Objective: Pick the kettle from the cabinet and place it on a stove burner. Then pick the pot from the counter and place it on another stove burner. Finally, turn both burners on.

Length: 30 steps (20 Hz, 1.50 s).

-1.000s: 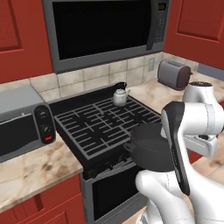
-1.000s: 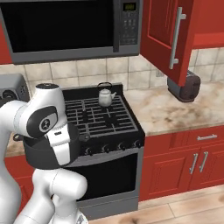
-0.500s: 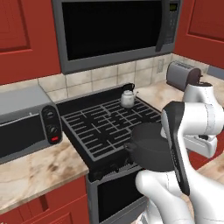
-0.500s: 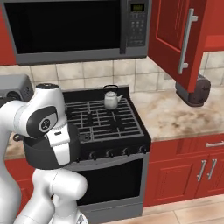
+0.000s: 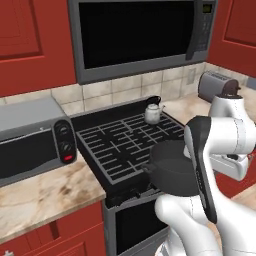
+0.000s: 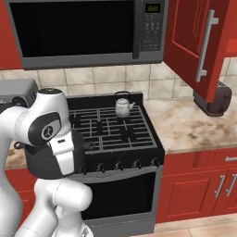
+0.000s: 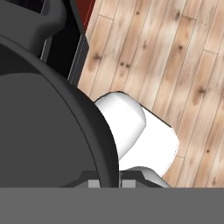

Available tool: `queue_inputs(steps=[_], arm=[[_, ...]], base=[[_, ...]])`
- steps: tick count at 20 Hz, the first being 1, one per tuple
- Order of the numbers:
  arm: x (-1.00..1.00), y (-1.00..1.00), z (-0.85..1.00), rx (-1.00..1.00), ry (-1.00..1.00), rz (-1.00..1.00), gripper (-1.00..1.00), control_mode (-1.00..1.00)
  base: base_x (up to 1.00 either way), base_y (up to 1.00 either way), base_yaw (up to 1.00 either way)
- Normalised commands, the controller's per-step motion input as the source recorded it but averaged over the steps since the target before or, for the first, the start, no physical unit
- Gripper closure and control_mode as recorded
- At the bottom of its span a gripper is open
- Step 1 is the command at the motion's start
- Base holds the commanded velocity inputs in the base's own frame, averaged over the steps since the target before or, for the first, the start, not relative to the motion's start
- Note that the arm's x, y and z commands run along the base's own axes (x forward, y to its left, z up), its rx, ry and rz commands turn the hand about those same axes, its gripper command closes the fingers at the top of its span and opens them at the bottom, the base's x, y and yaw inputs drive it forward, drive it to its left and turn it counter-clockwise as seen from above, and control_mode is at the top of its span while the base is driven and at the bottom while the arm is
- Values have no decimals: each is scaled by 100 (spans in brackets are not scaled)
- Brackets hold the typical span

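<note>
the kettle [image 6: 123,105] already sits on the far right burner of the stove [image 6: 111,129]. the hand, seemingly pinching the pot [image 5: 172,170] by its rim, carries it low near the stove front, probably for a free near burner.

You get even, shadowless rendered light, a dull sheen on the microwave [image 5: 137,37] glass, sharp edges everywhere, no blur or distortion.
</note>
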Motion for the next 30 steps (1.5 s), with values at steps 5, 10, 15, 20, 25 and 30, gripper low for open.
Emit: queue_inputs(steps=[5,10,15,20,25,30], arm=[[0,0,0,0,0,0,100,100],[0,0,0,0,0,0,100,100],[0,0,0,0,0,0,100,100],[0,0,0,0,0,0,100,100],[0,0,0,0,0,0,100,100],[0,0,0,0,0,0,100,-100]], base=[[29,-2,9],[34,-2,6],[47,-12,1],[47,-18,2],[29,-19,1],[6,-1,0]])
